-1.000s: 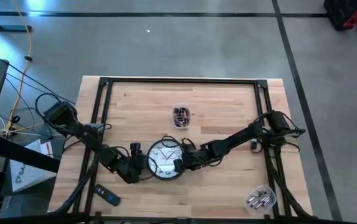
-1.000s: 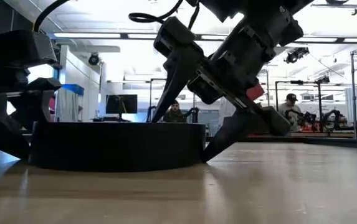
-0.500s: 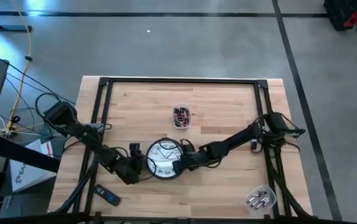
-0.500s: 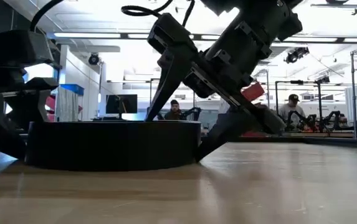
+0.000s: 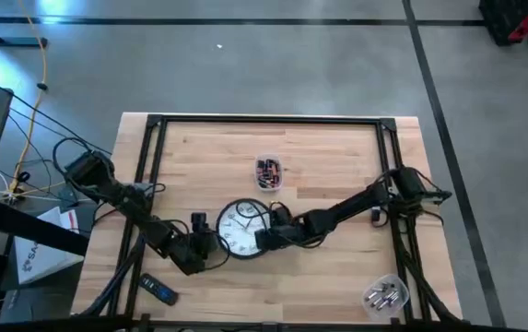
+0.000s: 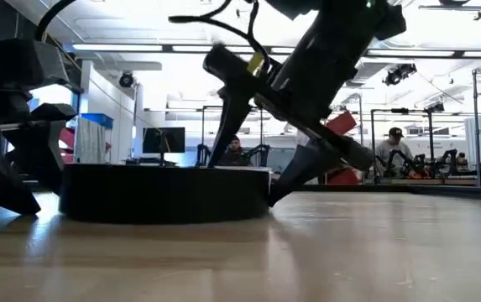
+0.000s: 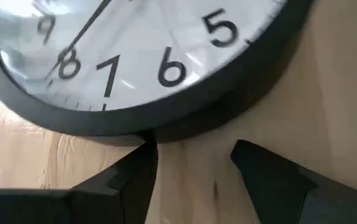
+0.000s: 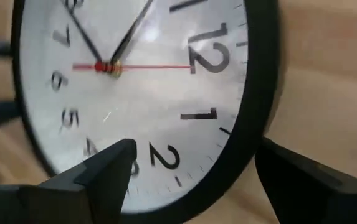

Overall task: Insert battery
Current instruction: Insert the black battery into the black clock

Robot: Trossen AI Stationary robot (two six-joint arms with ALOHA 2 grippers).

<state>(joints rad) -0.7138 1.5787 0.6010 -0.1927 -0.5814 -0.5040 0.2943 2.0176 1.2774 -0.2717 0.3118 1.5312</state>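
Here the clock [image 5: 238,230] is lying face up on the wooden table [image 5: 328,175], near its front middle. The left gripper [image 5: 210,242] is sitting just beside the clock's rim, its fingers [image 7: 134,177] spread apart and holding nothing. The right gripper [image 5: 262,238] is reaching in from the opposite side, its fingers [image 8: 106,168] spread wide around the rim near the 2. A small clear cup [image 5: 267,171] is sitting farther back, and another [image 5: 384,295] is resting at the front right corner.
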